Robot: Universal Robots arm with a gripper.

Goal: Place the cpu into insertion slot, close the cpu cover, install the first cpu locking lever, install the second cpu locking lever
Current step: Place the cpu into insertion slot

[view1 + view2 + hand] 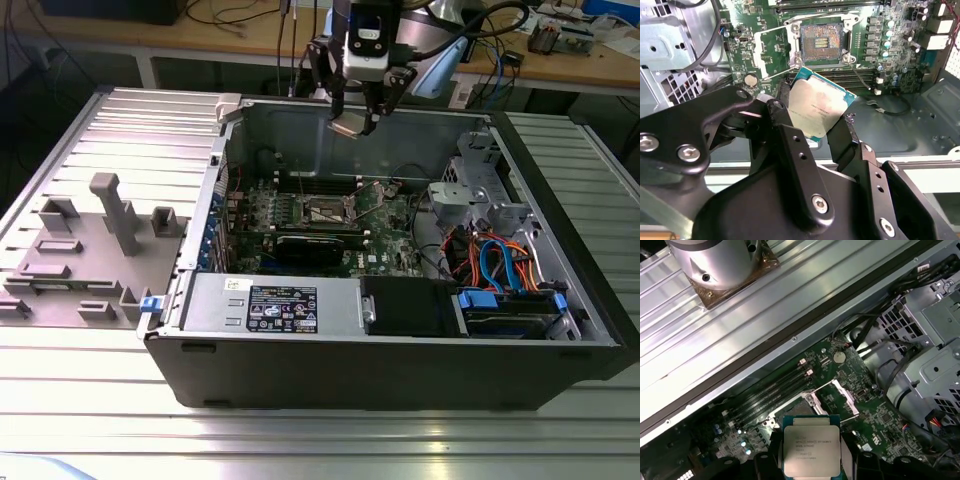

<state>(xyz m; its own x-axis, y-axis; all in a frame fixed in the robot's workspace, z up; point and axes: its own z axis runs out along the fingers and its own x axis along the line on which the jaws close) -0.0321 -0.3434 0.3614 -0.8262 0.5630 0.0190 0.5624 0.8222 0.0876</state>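
My gripper [352,125] hangs above the back wall of the open computer case, shut on the cpu [352,124]. In both wrist views the cpu [817,110] [810,445] is a flat square chip with a pale silvery face, clamped by its edges between the black fingers [782,112]. The insertion slot [328,210] [821,42] is a dark square socket in the green board, below and apart from the chip. The cpu cover [760,55], a silvery frame, stands open beside the socket. In the first wrist view the insertion slot [822,402] shows partly behind the chip.
A long black card [315,245] lies just in front of the socket. A labelled box [280,305] runs along the case front. A metal drive cage [480,190] and orange and blue cables [495,265] fill the exterior view's right. Grey fixtures [90,250] stand on the table left.
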